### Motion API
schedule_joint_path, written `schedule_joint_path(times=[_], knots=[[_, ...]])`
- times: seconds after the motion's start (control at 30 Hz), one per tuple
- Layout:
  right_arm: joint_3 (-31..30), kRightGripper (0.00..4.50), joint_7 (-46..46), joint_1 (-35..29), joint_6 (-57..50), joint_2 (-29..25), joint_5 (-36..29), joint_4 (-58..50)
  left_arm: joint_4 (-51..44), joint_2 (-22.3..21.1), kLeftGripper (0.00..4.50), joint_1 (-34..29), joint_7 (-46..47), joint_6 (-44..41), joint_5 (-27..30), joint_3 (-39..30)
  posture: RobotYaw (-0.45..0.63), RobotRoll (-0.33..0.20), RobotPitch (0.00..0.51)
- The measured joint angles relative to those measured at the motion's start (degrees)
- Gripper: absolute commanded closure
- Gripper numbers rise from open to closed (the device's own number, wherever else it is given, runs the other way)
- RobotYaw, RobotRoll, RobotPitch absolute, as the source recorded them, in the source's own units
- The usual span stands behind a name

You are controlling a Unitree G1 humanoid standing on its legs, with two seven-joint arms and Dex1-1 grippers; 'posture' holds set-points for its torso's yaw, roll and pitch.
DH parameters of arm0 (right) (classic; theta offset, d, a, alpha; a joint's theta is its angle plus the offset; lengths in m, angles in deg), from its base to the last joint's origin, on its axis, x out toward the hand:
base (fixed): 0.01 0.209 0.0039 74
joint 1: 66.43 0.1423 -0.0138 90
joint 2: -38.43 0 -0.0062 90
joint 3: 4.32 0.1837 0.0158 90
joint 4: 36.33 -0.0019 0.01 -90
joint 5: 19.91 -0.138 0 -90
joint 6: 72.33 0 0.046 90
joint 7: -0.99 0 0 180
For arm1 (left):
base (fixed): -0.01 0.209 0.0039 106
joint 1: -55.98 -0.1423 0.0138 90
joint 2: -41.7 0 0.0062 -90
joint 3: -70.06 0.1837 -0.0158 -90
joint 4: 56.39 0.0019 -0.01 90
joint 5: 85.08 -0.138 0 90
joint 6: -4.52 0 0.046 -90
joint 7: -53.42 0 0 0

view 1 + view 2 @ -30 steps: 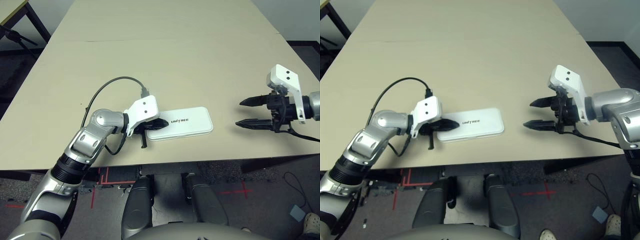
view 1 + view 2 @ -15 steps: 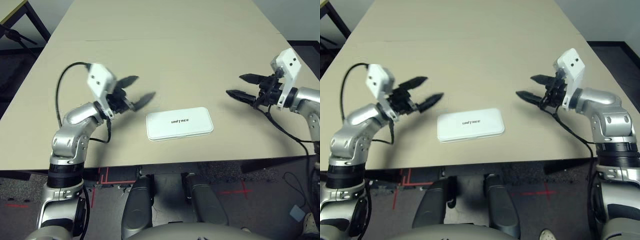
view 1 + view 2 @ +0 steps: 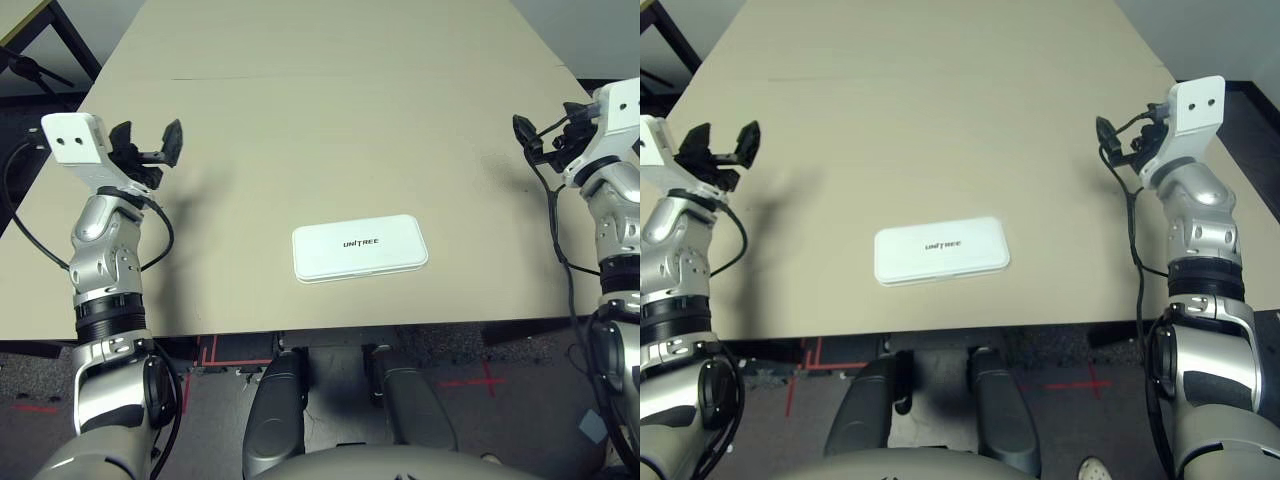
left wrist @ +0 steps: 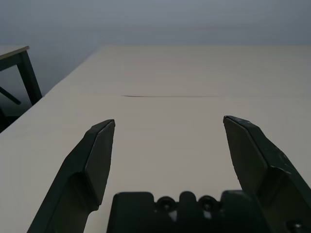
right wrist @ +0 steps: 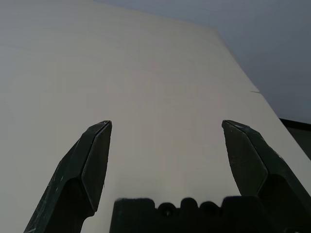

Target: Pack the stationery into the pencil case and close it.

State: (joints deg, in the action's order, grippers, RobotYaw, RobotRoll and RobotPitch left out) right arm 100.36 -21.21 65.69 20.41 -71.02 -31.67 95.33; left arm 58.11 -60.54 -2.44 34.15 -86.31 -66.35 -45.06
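Left eye view: the pencil case [image 3: 360, 248] lies flat near the table's [image 3: 330, 110] front edge, about midway between the 2 arms. White hard plastic, rounded rectangle, lid shut, "UNITREE" printed in dark letters across the lid's middle. Whatever is inside is hidden by the lid. The left gripper [image 3: 148, 146] is held up over the table's left edge, well apart from the case, fingers spread, nothing between them. The right gripper [image 3: 540, 135] is raised at the table's right edge, also well apart from the case; 1 black finger is clear, the other hard to pick out against cables and the white wrist housing.

Right eye view: same layout. Case shut, lettering small but legible. A thin seam line crosses the table farther back. The left gripper's 2 fingers show parted. The right gripper's fingers are spread behind a cable, hard to make out.

Left wrist view: 2 black fingers [image 4: 97, 160] stand wide apart with bare tabletop between them, holding nothing. The seam line runs across the table ahead. A dark table leg shows at the side, cut off by the frame.

Right wrist view: 2 fingers [image 5: 92, 165] equally wide, released, bare table surface between them; the table's far corner and dark floor lie beyond.
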Motion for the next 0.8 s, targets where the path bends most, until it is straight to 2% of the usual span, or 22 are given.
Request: schedule_joint_path(times=[0.37, 0.8], knots=[[1.74, 0.00, 6.02, 2.57, 5.86, 0.03, 0.71, 11.82, 14.72, -2.44, 0.02, 3.07, 1.41, 10.06, -0.78, -0.86, -0.03, 0.000, 0.191], [1.74, 0.00, 5.16, 4.17, 7.64, 0.31, 1.07, 14.48, 19.39, -2.47, 0.02, 5.72, 0.98, 12.96, -0.90, -0.12, -0.08, 0.000, 0.214]])
